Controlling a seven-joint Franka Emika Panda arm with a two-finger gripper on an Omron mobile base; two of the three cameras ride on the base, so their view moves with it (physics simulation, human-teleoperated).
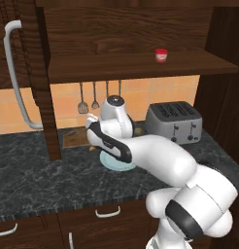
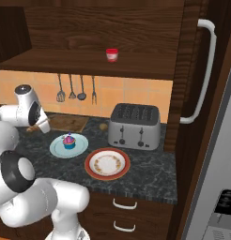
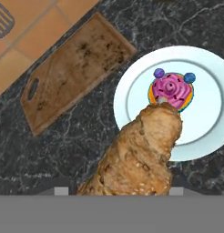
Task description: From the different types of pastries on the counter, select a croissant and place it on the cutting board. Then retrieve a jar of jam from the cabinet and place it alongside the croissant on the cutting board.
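Above the counter (image 2: 150, 168), just off the cutting board (image 3: 73, 68), the gripper (image 3: 114, 193) is clenched on the croissant (image 3: 136, 157), which overlaps the cupcake (image 3: 172, 91) plate's (image 3: 209, 91) edge. Carry it clear of that plate, centre over the board, then lower before releasing, leaving room alongside for the jar of jam (image 2: 111, 55).

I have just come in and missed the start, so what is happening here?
The robot's gripper holds a croissant above the counter, over the edge of a pale blue plate with a pink cupcake. The cutting board lies bare beside that plate. The jam jar stands on the cabinet shelf.
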